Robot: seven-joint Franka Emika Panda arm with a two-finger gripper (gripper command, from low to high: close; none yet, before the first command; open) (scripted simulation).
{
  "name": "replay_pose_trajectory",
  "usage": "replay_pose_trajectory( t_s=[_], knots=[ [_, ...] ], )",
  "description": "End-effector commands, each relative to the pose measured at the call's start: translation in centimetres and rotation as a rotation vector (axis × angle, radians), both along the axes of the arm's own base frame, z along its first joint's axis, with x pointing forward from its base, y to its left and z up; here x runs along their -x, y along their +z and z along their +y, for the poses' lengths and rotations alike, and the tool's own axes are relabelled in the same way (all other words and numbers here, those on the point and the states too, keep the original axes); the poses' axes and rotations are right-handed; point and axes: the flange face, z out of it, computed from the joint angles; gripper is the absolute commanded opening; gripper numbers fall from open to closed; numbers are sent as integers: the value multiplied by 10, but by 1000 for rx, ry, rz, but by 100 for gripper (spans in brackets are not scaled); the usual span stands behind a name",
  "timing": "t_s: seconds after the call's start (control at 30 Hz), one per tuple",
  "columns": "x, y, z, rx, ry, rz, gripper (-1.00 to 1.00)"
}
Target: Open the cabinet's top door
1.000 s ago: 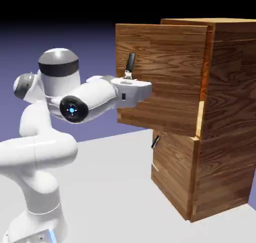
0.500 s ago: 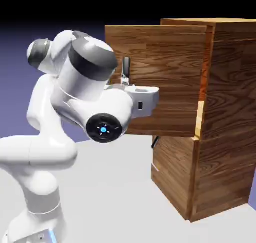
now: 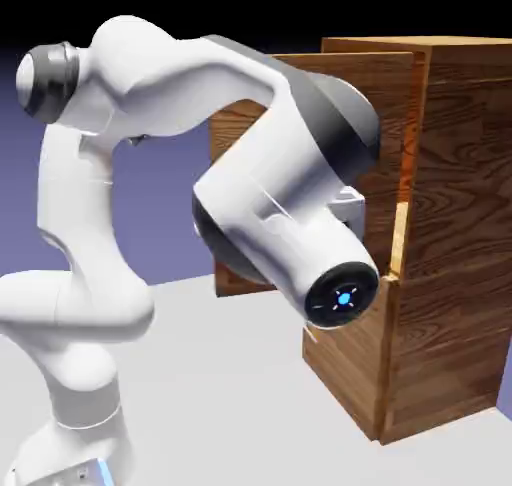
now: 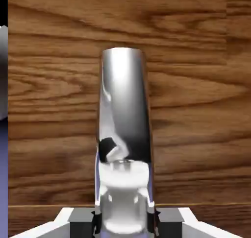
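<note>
clamping handle (image 4: 123,114): end effector (image 4: 124,221) closed | top door (image 3: 385,114) ajar, arm (image 3: 270,204) hides most

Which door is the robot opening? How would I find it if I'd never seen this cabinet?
Look for the cabinet, a tall brown wooden box on the white table. The top door is the bigger, upper panel, swung out toward the robot's white arm, which hides much of it. The gripper is shut on its shiny bar handle, while the lower door stays closed.
</note>
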Motion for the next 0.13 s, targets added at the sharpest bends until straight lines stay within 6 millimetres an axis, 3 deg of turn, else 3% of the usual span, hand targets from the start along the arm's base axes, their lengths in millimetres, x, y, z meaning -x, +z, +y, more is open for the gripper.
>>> replay_pose_trajectory(
  t_s=[0.0,0.03,0.07,0.1],
  knots=[
    [-3,0,-5,0,21,0,-100],
    [-4,0,-8,0,32,0,-100],
    [-4,0,-8,0,32,0,100],
    [-4,0,-8,0,32,0,100]
  ],
)
